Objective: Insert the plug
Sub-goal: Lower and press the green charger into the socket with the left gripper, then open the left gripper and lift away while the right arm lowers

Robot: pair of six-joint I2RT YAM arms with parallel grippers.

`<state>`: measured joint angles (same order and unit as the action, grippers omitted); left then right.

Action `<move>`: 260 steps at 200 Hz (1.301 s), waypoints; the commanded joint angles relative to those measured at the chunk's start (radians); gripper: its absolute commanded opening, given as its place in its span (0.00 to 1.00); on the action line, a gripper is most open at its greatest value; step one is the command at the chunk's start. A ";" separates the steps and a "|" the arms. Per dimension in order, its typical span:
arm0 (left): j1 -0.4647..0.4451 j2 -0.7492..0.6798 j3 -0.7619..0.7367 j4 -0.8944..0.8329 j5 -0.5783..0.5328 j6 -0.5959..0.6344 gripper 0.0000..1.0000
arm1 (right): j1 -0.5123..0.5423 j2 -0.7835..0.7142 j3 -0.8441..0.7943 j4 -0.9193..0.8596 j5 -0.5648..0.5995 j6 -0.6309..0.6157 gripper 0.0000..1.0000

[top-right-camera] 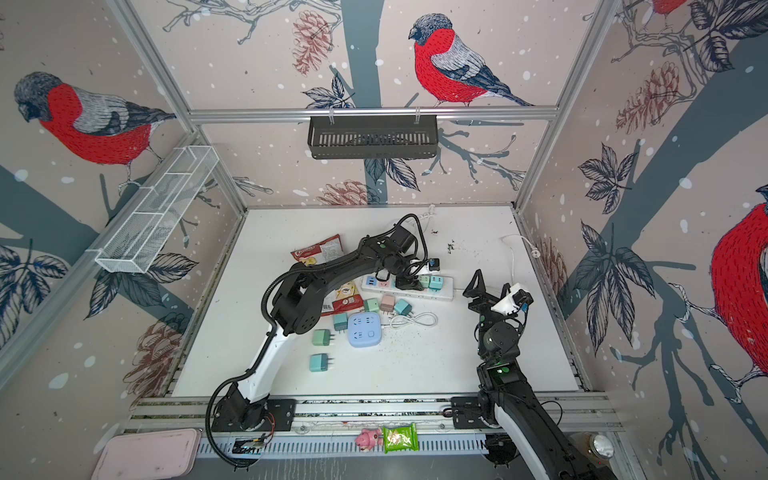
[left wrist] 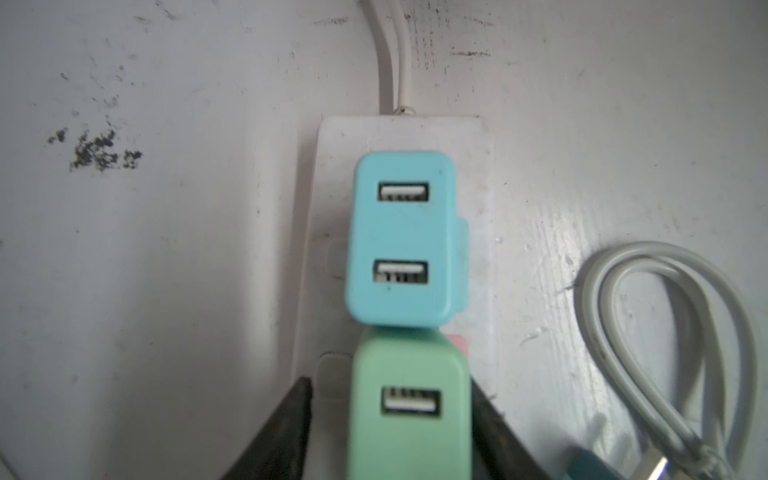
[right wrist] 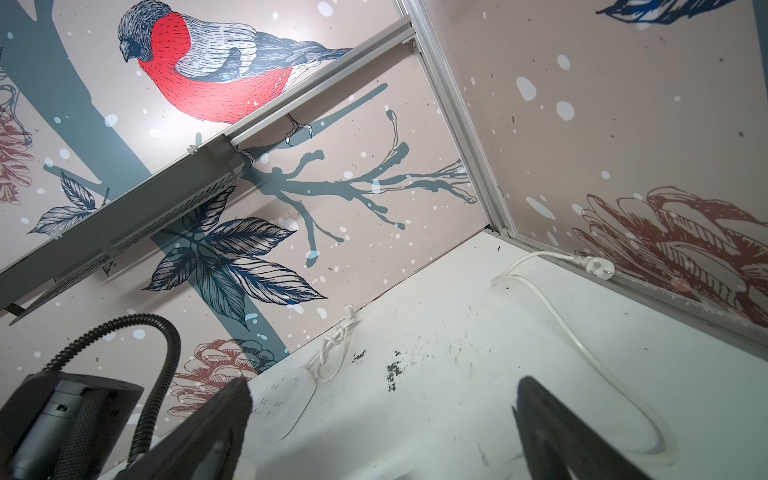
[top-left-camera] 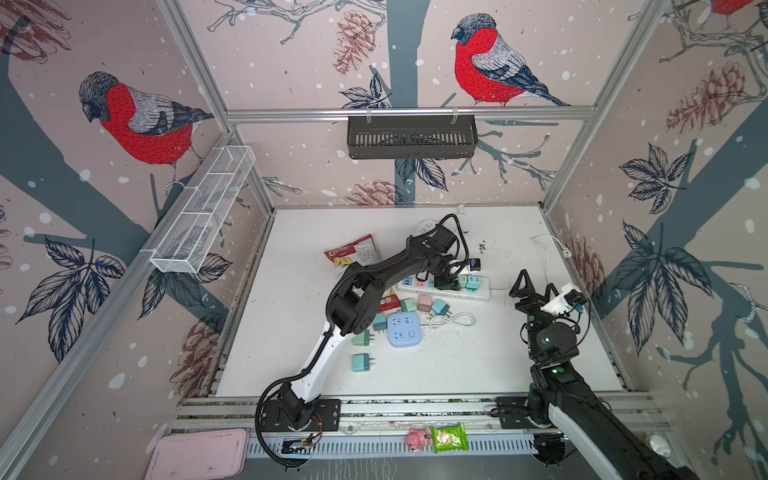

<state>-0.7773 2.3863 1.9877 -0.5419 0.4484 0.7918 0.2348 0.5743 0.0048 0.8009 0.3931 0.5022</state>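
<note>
left end effector (left wrist: 390,388) is standing parted, straddling the green plug (left wrist: 409,436), gap showing on one side | green plug is sitting on the power strip (left wrist: 480,174), touching the blue plug (left wrist: 401,237) just beyond the fingertips | right end effector (right wrist: 382,415) is hanging wide, gripping nothing, well apart

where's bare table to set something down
Bare: the near strip of table between the blue socket cube and the front rail; also the far left corner behind the chip bag. Crowded: the middle, around the power strip and loose plugs.
</note>
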 commanded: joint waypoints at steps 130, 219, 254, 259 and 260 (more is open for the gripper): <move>0.005 -0.797 -1.011 1.134 -0.226 -0.374 0.98 | -0.017 0.071 0.110 -0.358 0.027 0.166 0.99; 0.121 -0.908 -1.070 1.169 -0.461 -0.998 0.98 | 0.076 0.075 0.403 -0.798 -0.231 0.203 1.00; 0.122 -0.993 -1.077 1.097 -0.669 -1.160 0.98 | 0.215 0.057 0.401 -0.810 -0.236 0.181 0.97; 0.121 -1.010 -1.064 1.052 -0.682 -1.179 0.98 | 0.235 0.061 0.402 -0.816 -0.221 0.176 0.94; 0.121 -1.012 -1.061 1.043 -0.687 -1.186 0.98 | 0.239 0.063 0.402 -0.817 -0.218 0.175 0.93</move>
<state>-0.6590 1.4315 0.8906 0.5838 -0.0608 -0.1989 0.4026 0.6308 0.3973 0.0299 0.1844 0.7227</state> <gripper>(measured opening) 0.981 0.989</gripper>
